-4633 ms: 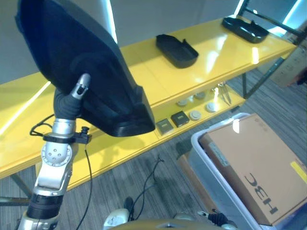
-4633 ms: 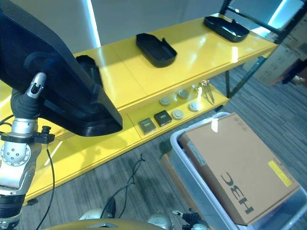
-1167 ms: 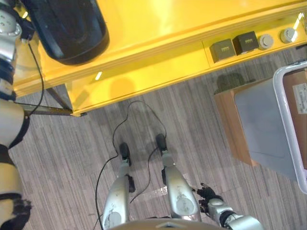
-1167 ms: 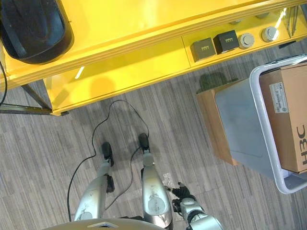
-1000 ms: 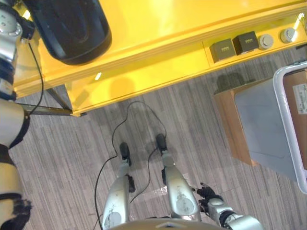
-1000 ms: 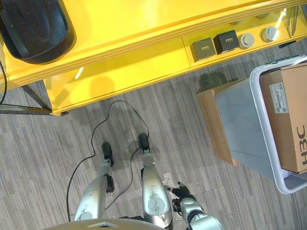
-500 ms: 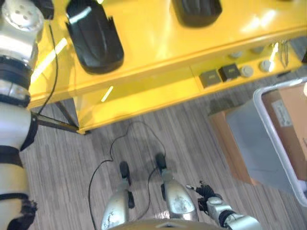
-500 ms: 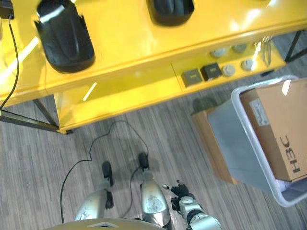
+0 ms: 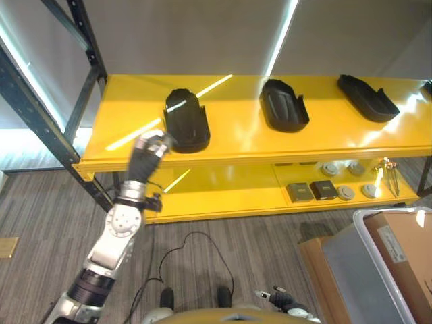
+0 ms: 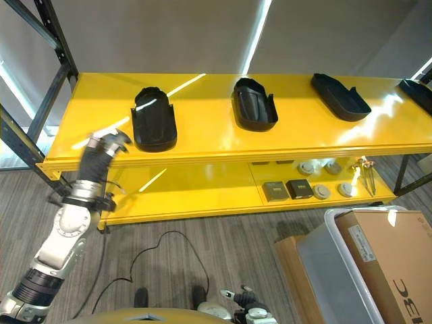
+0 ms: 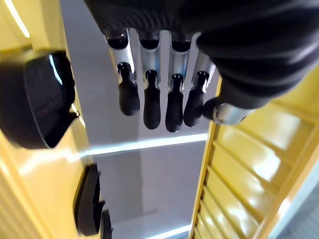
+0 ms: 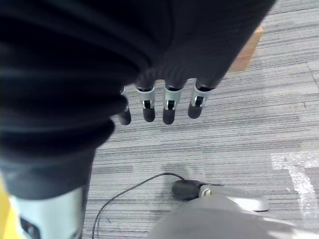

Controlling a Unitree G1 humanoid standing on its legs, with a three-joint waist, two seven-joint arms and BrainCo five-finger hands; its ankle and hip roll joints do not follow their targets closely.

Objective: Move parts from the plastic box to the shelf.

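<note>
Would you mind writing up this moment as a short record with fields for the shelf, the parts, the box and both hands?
Top shelf: yellow; black moulded parts lie along it.
Leftmost part: flat on the top shelf, near the left hand.
Middle part: apart from the others.
Right part: further along the shelf.
Lower shelf: small square and round items at its right end.
Plastic box: on the floor at the right, holding a cardboard carton.
Left hand: empty, fingers relaxed, by the shelf's front edge.
Right hand: empty, fingers straight, over the floor.
</note>
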